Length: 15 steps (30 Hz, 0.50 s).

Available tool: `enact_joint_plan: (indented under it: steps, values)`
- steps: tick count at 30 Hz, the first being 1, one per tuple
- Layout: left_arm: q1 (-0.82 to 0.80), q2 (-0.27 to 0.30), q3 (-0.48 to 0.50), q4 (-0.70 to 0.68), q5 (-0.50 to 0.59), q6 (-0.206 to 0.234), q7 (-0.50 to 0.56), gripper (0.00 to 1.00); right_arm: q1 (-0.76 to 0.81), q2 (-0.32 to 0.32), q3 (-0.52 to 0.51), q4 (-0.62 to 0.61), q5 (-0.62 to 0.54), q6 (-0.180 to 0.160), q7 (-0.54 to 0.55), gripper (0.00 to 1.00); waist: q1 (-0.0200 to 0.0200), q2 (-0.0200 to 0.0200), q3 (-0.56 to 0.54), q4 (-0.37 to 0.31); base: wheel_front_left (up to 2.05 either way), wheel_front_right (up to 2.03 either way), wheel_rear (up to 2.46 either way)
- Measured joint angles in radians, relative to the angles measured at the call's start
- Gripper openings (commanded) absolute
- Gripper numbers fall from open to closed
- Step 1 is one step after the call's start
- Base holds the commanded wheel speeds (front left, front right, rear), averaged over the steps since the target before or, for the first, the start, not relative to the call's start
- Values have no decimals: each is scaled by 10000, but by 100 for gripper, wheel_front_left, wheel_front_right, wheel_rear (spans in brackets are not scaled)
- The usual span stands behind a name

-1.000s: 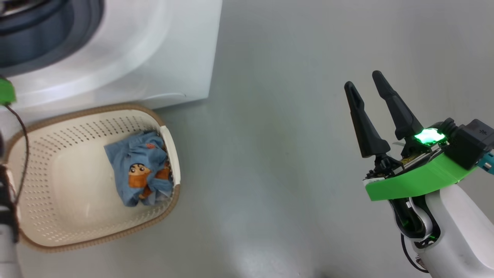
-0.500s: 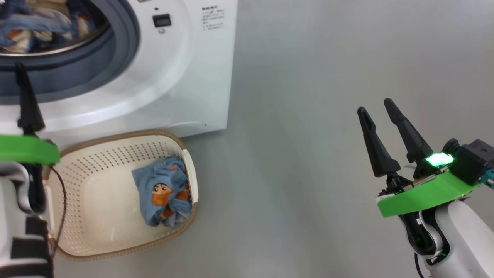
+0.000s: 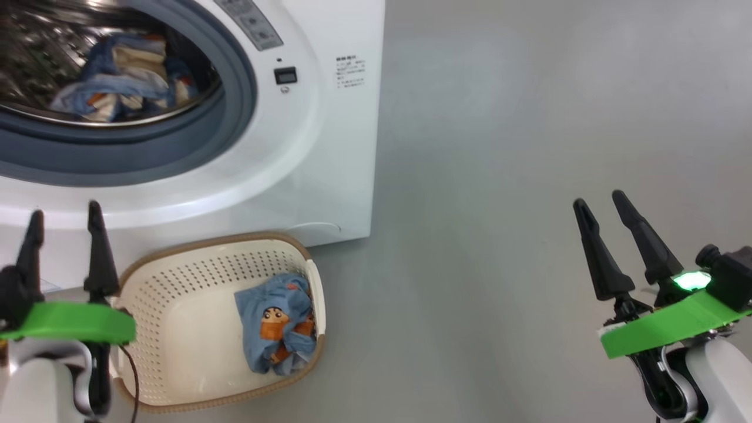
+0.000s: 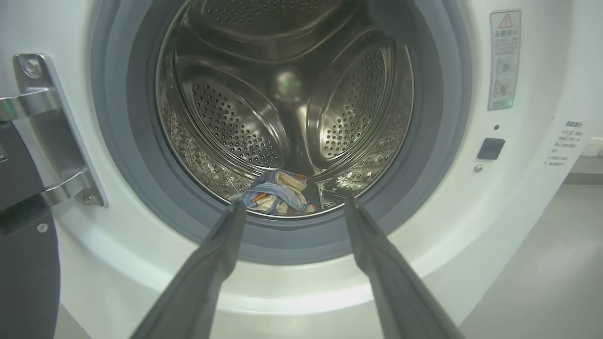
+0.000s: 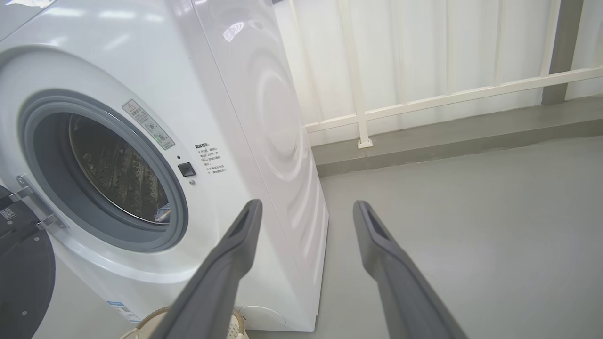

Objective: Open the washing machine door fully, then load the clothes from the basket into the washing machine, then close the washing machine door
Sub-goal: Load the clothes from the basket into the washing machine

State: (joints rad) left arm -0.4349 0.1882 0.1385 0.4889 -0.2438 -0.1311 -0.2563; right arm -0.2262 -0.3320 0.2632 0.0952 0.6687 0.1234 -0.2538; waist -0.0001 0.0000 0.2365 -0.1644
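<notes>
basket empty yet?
No, one light-blue printed bundle of clothes lies in the basket, against its right-hand wall in the head view.

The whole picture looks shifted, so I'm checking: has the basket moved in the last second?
No. The basket sits as before, on the floor just in front of the washing machine, near its lower right corner. The view shifted, not the basket.

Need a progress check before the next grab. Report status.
Open, empty: left gripper, right gripper. In drum: first bundle. In basket: second bundle. The door stands open; nothing blocks the drum mouth.
</notes>
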Motion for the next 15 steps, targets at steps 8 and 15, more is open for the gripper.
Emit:
enact_joint_plan:
  steps: [8, 15]
  values:
    - [1025, -186, 59, -594, 86, 0, 0, 100, 548, -165, -100, 40, 8, 0, 0, 100, 0, 0, -655, 243, 0, 0, 0]
    - [1800, -259, 94, -1129, 86, 0, 0, 100, 964, -219, -194, 31, 10, 0, 0, 100, 0, 0, -1125, 384, 0, 0, 0]
